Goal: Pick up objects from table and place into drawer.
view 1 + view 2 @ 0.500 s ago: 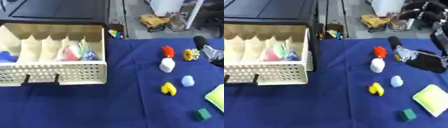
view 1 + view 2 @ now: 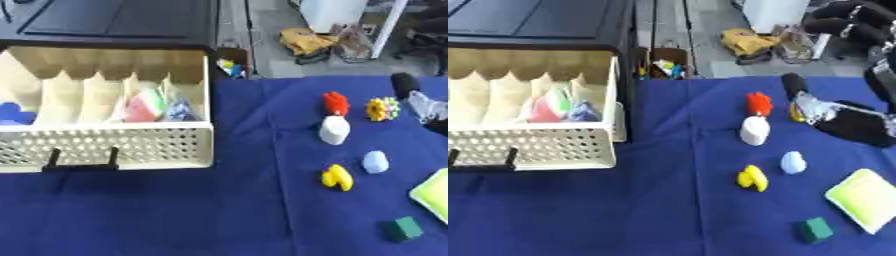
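The right hand has moved a little toward the right of the frame, away from the small yellow toy at the upper right of the surface. In the right eye view its fingers still cover most of this toy.

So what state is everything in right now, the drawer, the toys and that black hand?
Drawer: pulled open, some colourful items inside.
Right hand: over the cloth beside the yellow flower-like toy; grip unclear.
Red toy: on the cloth.
White toy: upright.
Yellow duck: on the cloth.
Green cube: on the cloth.
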